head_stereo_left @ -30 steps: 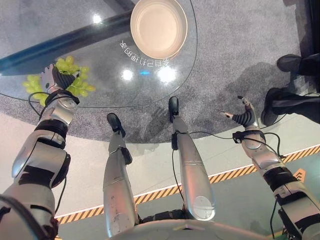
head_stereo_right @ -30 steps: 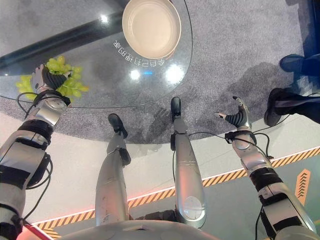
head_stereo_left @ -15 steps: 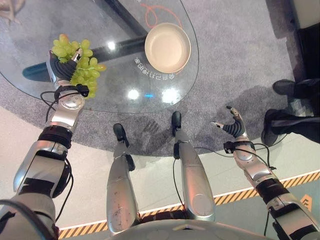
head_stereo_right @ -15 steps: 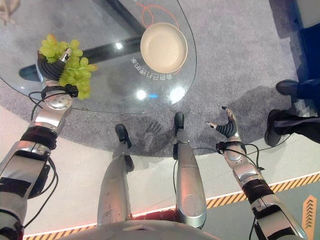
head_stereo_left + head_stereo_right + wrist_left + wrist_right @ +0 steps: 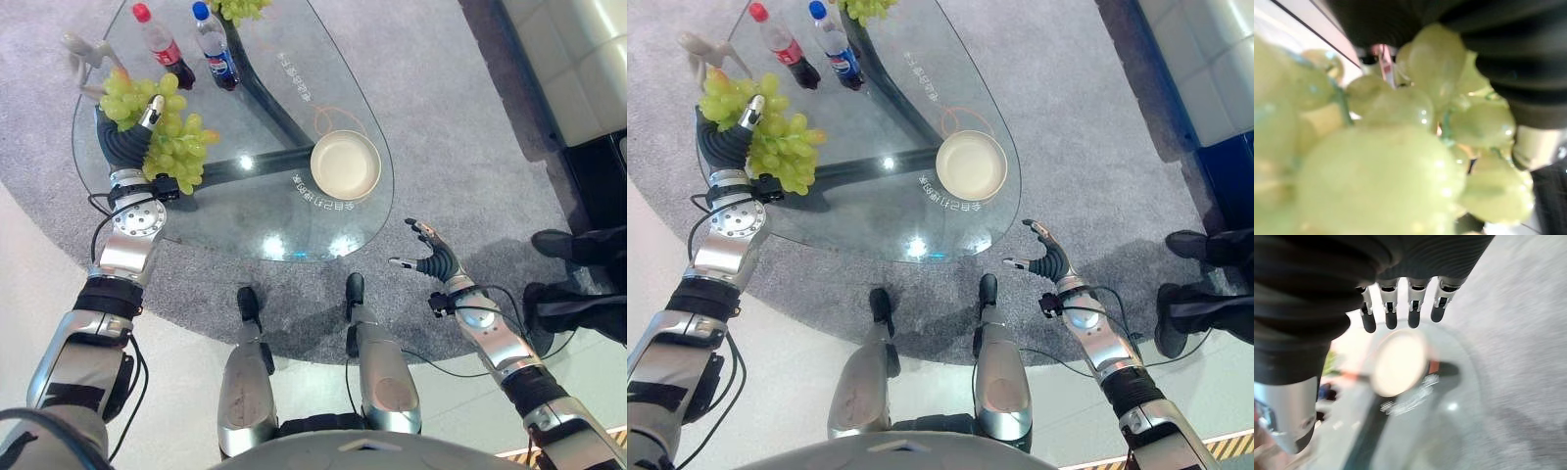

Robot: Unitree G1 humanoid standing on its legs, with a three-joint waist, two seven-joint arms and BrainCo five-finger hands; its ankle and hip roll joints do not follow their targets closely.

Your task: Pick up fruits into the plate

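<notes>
A bunch of green grapes (image 5: 168,132) hangs above the left part of the glass table (image 5: 255,147), with my left hand (image 5: 124,145) shut on it. Up close the grapes (image 5: 1391,161) crowd against the hand's dark cover. The cream plate (image 5: 346,164) sits empty near the table's right edge, well right of the grapes. The plate (image 5: 1399,363) also lies beyond my right hand's fingers (image 5: 1391,313). My right hand (image 5: 431,259) hovers open over the grey carpet, off the table's right front edge, holding nothing. A second grape bunch (image 5: 238,8) lies at the table's far end.
Two drink bottles, one red-capped (image 5: 163,46) and one blue-capped (image 5: 215,47), stand at the far left of the table. A pale figurine (image 5: 86,54) stands beside them. A person's dark shoes and legs (image 5: 573,284) are at the right. A pale sofa (image 5: 573,59) fills the upper right.
The camera has pulled back, so more of the table shows now. My left hand has lifted the grapes off the glass and holds them higher. My right hand has risen a little.
</notes>
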